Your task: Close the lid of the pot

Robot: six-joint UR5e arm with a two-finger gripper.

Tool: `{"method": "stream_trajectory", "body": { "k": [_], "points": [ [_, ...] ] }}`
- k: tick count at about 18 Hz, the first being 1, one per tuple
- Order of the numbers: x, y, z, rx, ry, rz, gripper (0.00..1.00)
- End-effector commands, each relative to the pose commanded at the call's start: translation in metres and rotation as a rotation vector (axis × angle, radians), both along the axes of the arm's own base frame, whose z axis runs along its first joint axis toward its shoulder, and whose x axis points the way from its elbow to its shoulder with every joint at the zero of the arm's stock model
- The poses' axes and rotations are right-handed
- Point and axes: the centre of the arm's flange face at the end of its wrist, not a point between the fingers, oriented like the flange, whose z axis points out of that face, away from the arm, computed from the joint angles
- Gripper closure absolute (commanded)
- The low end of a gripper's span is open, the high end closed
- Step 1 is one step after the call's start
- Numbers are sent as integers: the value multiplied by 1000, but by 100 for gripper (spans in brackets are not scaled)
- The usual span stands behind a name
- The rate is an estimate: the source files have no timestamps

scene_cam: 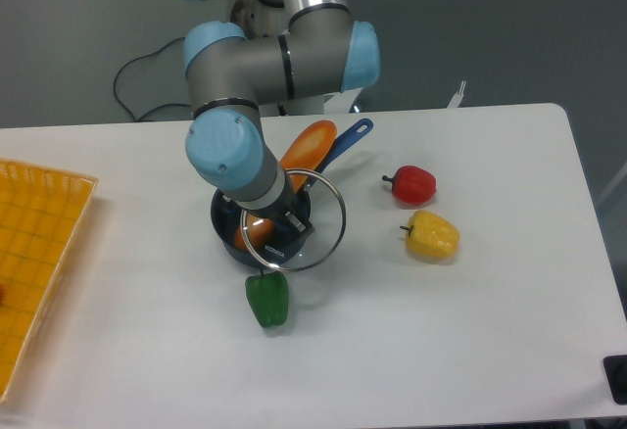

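The dark pot (223,221) stands on the white table left of centre, its blue handle (349,139) pointing up and right. An orange carrot (307,144) lies in it and sticks out over the far rim. The glass lid (321,221) with its metal rim hangs tilted over the pot's right part. My gripper (285,227) is shut on the lid's dark centre knob, and the wrist hides the left part of the pot's opening.
A green pepper (266,299) lies just in front of the pot. A red pepper (412,184) and a yellow pepper (431,235) sit to the right. An orange tray (29,253) fills the left edge. A black cable (132,81) lies behind the table.
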Motion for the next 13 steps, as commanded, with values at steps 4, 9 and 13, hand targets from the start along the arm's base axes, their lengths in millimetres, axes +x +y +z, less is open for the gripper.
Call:
{"method": "stream_trajectory", "body": {
  "k": [4, 9, 13],
  "points": [
    [10, 2, 2, -8, -4, -14, 62],
    [17, -5, 9, -26, -15, -18, 62],
    [19, -9, 3, -47, -14, -22, 62]
  ]
}}
